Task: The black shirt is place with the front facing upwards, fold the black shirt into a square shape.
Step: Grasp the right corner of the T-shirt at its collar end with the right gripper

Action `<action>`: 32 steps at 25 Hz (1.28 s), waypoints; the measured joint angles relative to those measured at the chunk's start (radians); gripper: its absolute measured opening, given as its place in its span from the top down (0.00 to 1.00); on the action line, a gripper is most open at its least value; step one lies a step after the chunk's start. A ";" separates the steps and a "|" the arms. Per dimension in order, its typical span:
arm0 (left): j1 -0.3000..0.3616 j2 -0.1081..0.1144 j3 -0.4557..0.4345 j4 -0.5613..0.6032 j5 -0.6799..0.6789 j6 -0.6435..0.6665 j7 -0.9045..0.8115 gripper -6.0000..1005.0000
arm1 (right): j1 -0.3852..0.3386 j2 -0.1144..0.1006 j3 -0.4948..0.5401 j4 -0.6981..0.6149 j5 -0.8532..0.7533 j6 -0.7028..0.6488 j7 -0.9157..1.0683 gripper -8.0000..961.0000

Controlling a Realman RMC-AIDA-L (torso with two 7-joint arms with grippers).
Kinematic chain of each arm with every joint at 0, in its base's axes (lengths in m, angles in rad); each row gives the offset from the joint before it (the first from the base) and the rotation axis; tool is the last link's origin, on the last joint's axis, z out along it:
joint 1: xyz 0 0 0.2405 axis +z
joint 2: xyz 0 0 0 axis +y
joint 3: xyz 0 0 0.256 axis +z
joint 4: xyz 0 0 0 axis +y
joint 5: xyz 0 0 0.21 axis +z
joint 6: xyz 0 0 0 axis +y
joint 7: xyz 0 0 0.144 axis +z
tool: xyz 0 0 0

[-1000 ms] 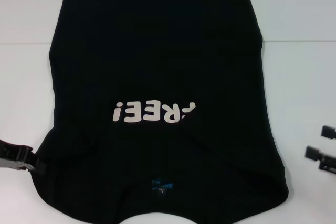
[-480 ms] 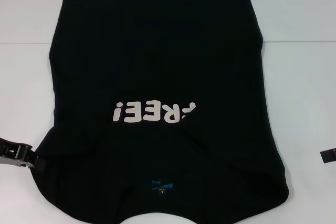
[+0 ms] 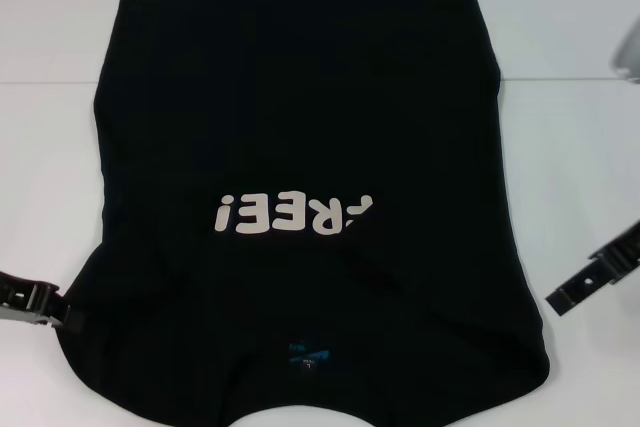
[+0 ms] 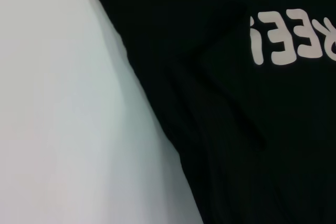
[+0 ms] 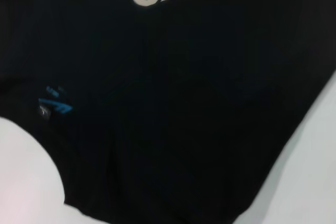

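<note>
Blue neck label (image 5: 54, 106) beside black shirt (image 5: 173, 93) collar

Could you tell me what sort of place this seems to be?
Probably a lab or test bench for cloth folding: a plain white table, one black shirt laid flat on it, and the left gripper and right gripper at its sides.

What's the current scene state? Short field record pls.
garment: black shirt, spread flat, front up
print: white lettering, upside down in the head view
neck label: blue neck label, at the near edge
surface: white table
left hand: left hand, at the shirt's near left edge
right hand: right hand, over the table, apart from the shirt's right edge
fold: both sleeves folded in
</note>
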 joint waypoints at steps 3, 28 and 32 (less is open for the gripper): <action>0.004 -0.001 0.000 0.002 -0.003 -0.002 0.004 0.94 | 0.019 0.013 -0.080 0.017 -0.024 0.040 0.036 0.14; 0.005 -0.004 -0.002 -0.002 -0.019 -0.017 0.012 0.94 | 0.049 0.023 -0.291 0.229 0.040 0.200 0.075 0.15; 0.005 -0.004 -0.002 -0.002 -0.019 -0.017 0.011 0.94 | 0.052 0.023 -0.312 0.240 0.040 0.211 0.076 0.15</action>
